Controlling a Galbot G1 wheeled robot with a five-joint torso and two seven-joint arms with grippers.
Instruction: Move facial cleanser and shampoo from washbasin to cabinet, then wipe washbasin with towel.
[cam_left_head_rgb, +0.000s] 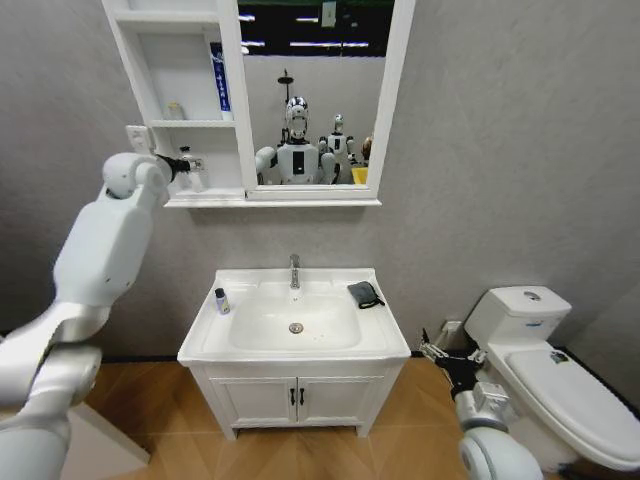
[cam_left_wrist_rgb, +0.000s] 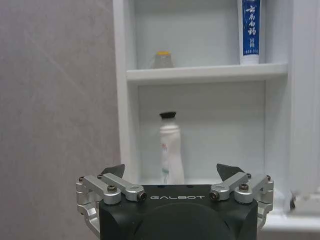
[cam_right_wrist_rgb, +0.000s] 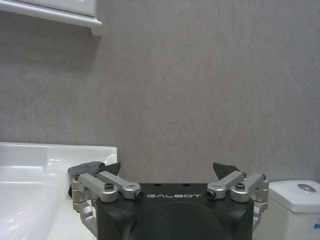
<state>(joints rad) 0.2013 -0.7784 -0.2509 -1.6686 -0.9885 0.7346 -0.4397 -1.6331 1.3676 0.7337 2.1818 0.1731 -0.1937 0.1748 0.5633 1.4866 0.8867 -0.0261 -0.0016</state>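
The left hand (cam_left_wrist_rgb: 174, 176) was held wide open and empty before the white wall-hung cabinet (cam_left_head_rgb: 180, 190), where a white black-capped tube (cam_left_wrist_rgb: 169, 150) stood upright; it risked being toppled if brushed. A small dark-capped bottle (cam_left_head_rgb: 222, 301) remained on the white ceramic washbasin (cam_left_head_rgb: 294, 352), the dark folded towel (cam_left_head_rgb: 364, 293) beside its bowl. The right hand (cam_right_wrist_rgb: 170, 172) hung open and empty, low by the toilet (cam_left_head_rgb: 545, 370).

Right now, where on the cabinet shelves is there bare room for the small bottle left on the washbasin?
On the cabinet, the bottom shelf is bare right of the white tube, which stands ahead of the open left gripper. The middle shelf is free between the small yellow-capped jar and the blue toothpaste tube. The small bottle waits on the washbasin, left of the bowl.
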